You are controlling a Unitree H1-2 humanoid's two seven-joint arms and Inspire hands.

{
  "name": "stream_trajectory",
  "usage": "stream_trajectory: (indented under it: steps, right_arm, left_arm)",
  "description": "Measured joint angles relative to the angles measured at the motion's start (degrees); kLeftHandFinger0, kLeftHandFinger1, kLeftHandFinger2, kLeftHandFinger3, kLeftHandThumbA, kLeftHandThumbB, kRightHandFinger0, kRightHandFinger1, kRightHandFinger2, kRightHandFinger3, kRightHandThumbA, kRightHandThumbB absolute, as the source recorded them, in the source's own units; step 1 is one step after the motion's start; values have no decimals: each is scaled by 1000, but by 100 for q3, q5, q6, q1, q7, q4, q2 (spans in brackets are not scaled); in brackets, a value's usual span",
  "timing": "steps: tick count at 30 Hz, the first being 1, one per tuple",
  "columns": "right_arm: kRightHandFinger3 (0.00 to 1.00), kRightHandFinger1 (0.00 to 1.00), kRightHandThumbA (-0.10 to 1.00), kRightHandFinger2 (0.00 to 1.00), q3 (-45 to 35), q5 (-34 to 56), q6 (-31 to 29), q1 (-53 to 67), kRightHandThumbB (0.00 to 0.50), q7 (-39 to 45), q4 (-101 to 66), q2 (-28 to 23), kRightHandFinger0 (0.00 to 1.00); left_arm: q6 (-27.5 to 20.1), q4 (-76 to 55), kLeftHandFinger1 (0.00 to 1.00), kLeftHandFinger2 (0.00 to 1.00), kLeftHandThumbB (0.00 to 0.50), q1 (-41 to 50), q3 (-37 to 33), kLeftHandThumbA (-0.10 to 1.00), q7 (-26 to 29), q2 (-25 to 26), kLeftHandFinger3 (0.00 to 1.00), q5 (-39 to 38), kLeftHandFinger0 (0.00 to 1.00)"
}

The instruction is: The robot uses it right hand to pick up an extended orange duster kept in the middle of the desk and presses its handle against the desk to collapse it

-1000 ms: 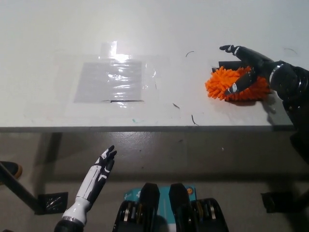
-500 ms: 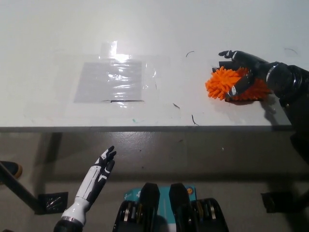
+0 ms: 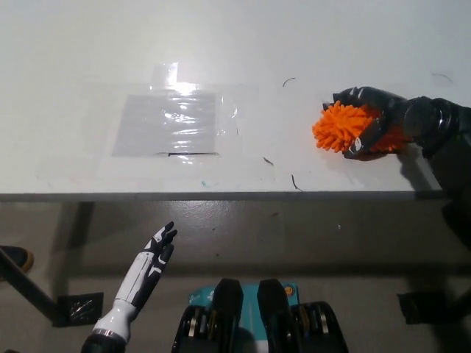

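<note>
1. Nearest me, below the front edge of the desk (image 3: 221, 195), the white left hand (image 3: 156, 254) hangs idle with its fingers straight and a little apart, holding nothing. It is well apart from anything on the desktop and plays no part here.

2. On the desktop, left of centre, a sheet of clear plastic (image 3: 174, 121) lies taped flat, untouched and far from the action.

3. Over at the right end sits the orange duster (image 3: 344, 125), not in the middle of the desk. Only its fluffy head shows well; I can make out no handle, so I cannot say which way its long axis runs.

4. The black right hand (image 3: 377, 118) is plainly the nearer one. It comes in from the right and is draped over the duster, fingers (image 3: 366, 137) curled round the head from above and from the near side, touching the orange fibres. The grip looks closed on the duster, though it rests on the desk, not lifted.

5. I'd judge the next move turns on finding the handle, which I cannot make out.
</note>
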Motion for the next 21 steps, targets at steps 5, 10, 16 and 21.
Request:
stream_trajectory:
  steps: [5,10,16,21]
  right_arm:
    - [291,179,289,271,-17,2,-302,-13,142,-334,176,6,81]
    - [818,613,-100,944,-27,-16,-590,7,152,-811,292,47,151]
    - [952,620,-100,907,-57,-25,-952,58,146,-1364,340,114,176]
    - [1000,669,-100,976,-95,-46,-1175,77,122,-1703,347,112,216]
  left_arm:
    - [0,1,1000,1000,500,-6,-2,1000,0,3,1000,6,1000]
    - [1,2,1000,1000,500,-9,0,1000,-1,4,1000,10,1000]
    - [0,2,1000,1000,500,-19,0,1000,-2,11,1000,12,1000]
    - [0,2,1000,1000,500,-25,0,1000,-3,31,1000,11,1000]
